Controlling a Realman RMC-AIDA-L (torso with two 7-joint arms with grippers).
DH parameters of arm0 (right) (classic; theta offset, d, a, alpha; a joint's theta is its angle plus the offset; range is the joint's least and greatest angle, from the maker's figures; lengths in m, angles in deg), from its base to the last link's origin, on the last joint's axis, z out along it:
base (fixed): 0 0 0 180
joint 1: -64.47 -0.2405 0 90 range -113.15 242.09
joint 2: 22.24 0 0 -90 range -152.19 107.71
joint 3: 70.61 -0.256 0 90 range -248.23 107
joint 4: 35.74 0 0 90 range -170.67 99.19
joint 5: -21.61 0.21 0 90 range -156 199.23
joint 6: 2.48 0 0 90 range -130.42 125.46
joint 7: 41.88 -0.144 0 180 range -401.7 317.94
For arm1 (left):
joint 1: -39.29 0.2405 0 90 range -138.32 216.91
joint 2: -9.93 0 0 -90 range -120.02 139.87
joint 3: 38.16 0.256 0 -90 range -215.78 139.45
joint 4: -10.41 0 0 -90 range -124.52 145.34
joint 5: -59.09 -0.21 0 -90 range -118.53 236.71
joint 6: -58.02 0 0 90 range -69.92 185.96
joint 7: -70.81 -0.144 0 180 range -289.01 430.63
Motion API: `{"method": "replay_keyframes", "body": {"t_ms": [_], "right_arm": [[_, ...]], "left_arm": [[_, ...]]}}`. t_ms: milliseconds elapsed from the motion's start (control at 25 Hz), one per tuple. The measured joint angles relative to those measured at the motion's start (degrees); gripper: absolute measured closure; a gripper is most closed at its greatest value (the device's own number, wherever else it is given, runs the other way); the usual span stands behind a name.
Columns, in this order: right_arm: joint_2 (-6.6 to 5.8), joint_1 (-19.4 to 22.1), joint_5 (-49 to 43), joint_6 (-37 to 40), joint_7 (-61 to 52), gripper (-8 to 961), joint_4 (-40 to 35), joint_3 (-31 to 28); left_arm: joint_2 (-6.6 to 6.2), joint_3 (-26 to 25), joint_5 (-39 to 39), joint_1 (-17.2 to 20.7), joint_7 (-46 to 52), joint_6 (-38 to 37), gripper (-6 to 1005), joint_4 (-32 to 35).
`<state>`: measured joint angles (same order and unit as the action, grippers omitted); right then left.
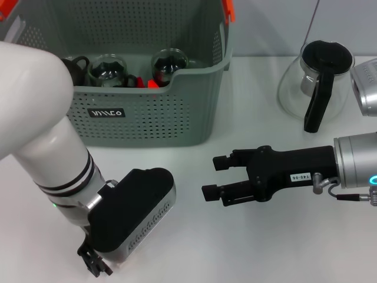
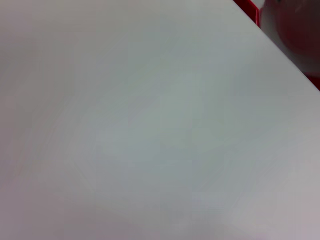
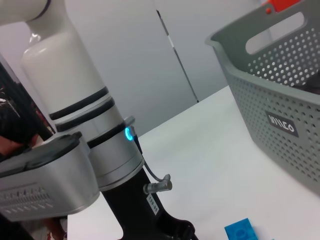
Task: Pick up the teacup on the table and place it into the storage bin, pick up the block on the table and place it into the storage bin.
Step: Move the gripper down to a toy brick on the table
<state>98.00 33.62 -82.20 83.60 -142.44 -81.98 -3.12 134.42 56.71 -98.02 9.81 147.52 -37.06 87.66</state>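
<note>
The grey-green perforated storage bin point(image 1: 147, 118) stands at the back left of the table; it also shows in the right wrist view point(image 3: 280, 105). Two glass teacups point(image 1: 109, 69) point(image 1: 169, 62) lie inside it with some red pieces. A blue block point(image 3: 242, 232) lies on the table near my left gripper, seen only in the right wrist view; the left wrist hides it in the head view. My left gripper point(image 1: 94, 263) points down at the table's front left. My right gripper point(image 1: 213, 175) is open and empty, level above the table's middle, pointing left.
A glass coffee pot point(image 1: 317, 76) with a black lid and handle stands at the back right, with a silver object point(image 1: 367, 88) beside it. The left wrist view shows bare white table point(image 2: 150, 130) and something red point(image 2: 295, 25) past its edge.
</note>
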Motion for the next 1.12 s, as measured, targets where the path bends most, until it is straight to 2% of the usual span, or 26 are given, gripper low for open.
{"method": "replay_keyframes", "body": {"t_ms": [880, 1120], "right_arm": [[-0.06, 0.03, -0.10, -0.26, 0.62, 53, 0.91, 0.00], [-0.01, 0.00, -0.23, -0.31, 0.78, 54, 0.91, 0.00]], "left_arm": [[0.14, 1.73, -0.89, 0.23, 2.57, 0.86, 478, -0.56], [0.01, 4.26, -2.08, -1.73, 9.39, -0.49, 541, -1.82]]}}
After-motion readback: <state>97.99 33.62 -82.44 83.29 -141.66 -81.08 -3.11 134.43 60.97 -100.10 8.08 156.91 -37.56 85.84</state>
